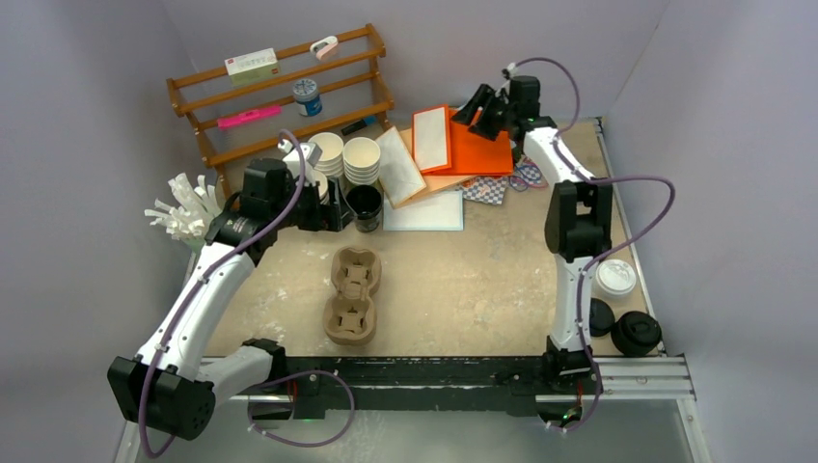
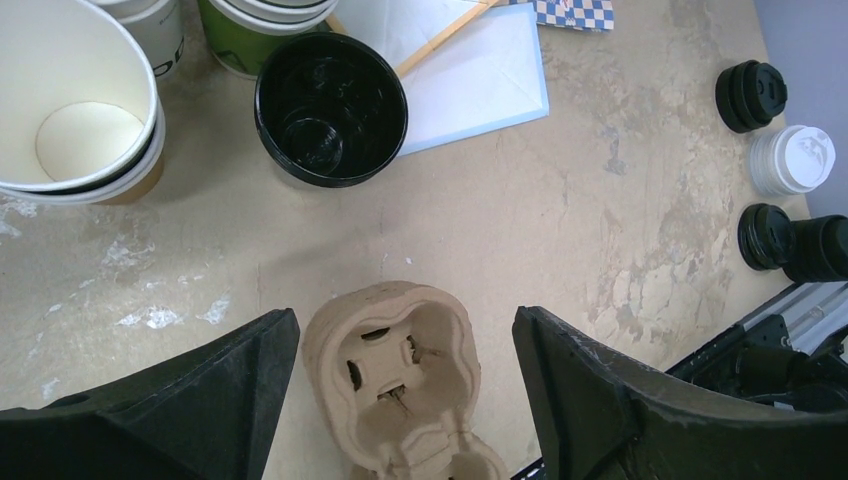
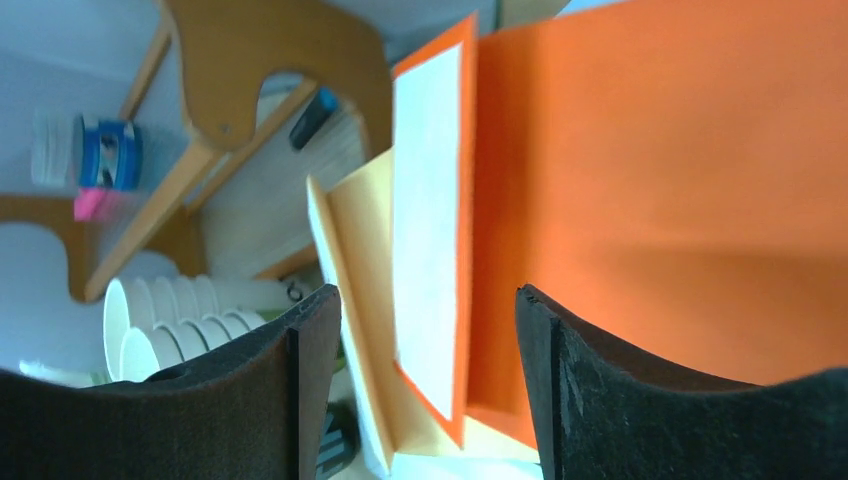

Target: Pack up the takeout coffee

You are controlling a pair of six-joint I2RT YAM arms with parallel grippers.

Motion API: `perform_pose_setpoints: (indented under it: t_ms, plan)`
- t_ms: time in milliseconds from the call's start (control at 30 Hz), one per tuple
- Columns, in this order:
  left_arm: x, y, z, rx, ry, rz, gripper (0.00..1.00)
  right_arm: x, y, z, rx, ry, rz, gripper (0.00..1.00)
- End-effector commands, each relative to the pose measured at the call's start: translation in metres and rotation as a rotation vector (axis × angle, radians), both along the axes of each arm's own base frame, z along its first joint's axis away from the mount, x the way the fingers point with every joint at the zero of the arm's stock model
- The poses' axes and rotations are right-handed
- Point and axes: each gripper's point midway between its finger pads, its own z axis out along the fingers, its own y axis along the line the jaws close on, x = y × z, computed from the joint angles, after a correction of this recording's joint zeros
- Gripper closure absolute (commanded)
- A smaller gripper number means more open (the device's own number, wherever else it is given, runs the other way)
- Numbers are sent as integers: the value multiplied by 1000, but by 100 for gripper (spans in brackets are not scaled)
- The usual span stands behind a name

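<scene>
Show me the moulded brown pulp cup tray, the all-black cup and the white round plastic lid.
Moulded brown pulp cup tray (image 1: 352,297): top view, bridge between sockets.
All-black cup (image 2: 330,108): left wrist view, its inside.
White round plastic lid (image 2: 793,160): left wrist view, top face.

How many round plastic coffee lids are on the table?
4, on the table, right edge: one round black plastic lid farthest, a white lid next, two black lids nearest. Some may be stacks.
</scene>
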Motion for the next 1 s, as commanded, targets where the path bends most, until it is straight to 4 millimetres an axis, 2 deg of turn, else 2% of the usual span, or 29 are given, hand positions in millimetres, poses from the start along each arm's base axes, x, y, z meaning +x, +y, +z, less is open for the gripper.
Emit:
perform_pose_setpoints:
  t_ms: [0, 200, 433, 600, 633, 667, 700, 800, 967]
  plan:
    - [-4, -3, 5, -17, -19, -15, 16, -9, 33, -8, 11, -9, 101, 35]
    - [-9, 0, 5, -7, -13, -8, 15, -15, 60, -39, 12, 56, 134, 39]
    - [-9, 1, 3, 2, -8, -3, 16, -19, 70, -53, 48, 93, 151, 43]
    - [-7, 1, 2, 2, -6, -4, 16, -27, 81, -53, 108, 103, 208, 65]
    - [-6, 0, 2, 1, -6, -5, 16, -29, 79, -53, 112, 109, 213, 82]
    - [-6, 0, 2, 0, -6, -5, 16, -28, 73, -50, 108, 103, 198, 96]
    - [-5, 0, 2, 1, -7, -5, 17, -25, 64, -46, 103, 92, 176, 100]
    - [-4, 1, 3, 5, -10, 0, 17, -15, 28, -23, 81, 37, 103, 100]
    - [-3, 1, 3, 8, -11, 3, 17, 2, -44, 11, 59, -24, -24, 100]
